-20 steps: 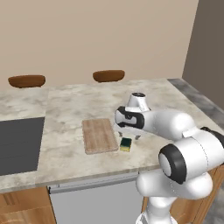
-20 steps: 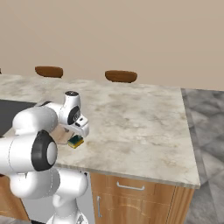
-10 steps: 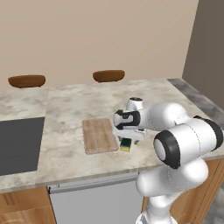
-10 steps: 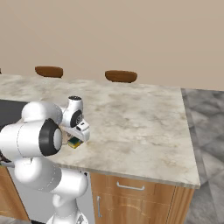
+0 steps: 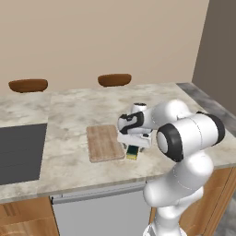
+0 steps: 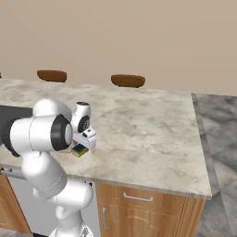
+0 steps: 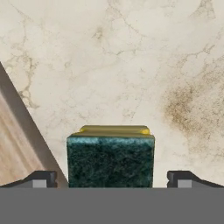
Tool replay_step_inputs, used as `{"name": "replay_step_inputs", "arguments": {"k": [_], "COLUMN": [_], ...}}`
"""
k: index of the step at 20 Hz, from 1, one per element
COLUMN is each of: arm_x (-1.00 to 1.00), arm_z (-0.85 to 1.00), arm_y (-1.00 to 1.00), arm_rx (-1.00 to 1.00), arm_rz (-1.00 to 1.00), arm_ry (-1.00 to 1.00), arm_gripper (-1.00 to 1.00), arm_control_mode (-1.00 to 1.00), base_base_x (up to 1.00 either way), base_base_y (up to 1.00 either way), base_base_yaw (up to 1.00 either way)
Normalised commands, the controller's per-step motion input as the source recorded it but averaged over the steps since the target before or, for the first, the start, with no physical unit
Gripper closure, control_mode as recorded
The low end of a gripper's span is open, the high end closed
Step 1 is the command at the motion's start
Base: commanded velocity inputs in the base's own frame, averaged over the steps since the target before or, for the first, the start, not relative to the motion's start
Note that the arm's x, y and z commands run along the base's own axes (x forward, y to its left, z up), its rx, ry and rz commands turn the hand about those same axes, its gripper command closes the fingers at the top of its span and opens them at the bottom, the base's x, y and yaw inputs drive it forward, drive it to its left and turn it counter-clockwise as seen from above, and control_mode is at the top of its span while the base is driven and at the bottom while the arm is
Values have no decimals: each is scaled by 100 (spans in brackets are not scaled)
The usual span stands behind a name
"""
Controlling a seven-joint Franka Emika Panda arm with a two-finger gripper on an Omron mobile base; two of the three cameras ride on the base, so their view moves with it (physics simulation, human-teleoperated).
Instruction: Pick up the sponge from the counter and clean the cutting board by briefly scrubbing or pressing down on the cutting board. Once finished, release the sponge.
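The sponge (image 7: 110, 159), dark green over a yellow base, lies on the marbled counter (image 7: 131, 65) just right of the cutting board (image 5: 104, 142). My gripper (image 7: 110, 180) hangs directly over it, open, with the fingertips (image 7: 41, 179) standing on either side of the block and apart from it. From the left base view the sponge (image 5: 132, 152) shows under the hand (image 5: 133, 138), beside the board's right edge. In the right base view the sponge (image 6: 79, 150) peeks out below the hand. The board's corner (image 7: 13, 148) shows at the left of the hand view.
A dark cooktop panel (image 5: 20, 152) lies left of the board. Two brown stool tops (image 5: 114, 79) stand beyond the counter's far edge. The counter's front edge (image 5: 92, 184) runs close below the sponge, with cabinet fronts (image 6: 139, 203) under it.
The hand has come down closer over the sponge, and the arm's elbow has risen higher. The sponge and the board have stayed in place.
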Motion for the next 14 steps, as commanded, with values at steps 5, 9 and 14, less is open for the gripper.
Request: {"name": "replay_step_inputs", "arguments": {"k": [5, 9, 14], "arm_x": [2, 0, -4], "arm_z": [-4, -4, -7], "arm_y": [0, 0, 0], "arm_rx": [0, 0, 0], "arm_rz": [-1, -2, -1], "arm_ry": [3, 0, 0], "arm_gripper": [-100, -100, 100], "arm_control_mode": [-100, -100, -100], "base_base_x": [0, 0, 0], "base_base_y": [0, 0, 0], "base_base_yaw": [0, 0, 0]}}
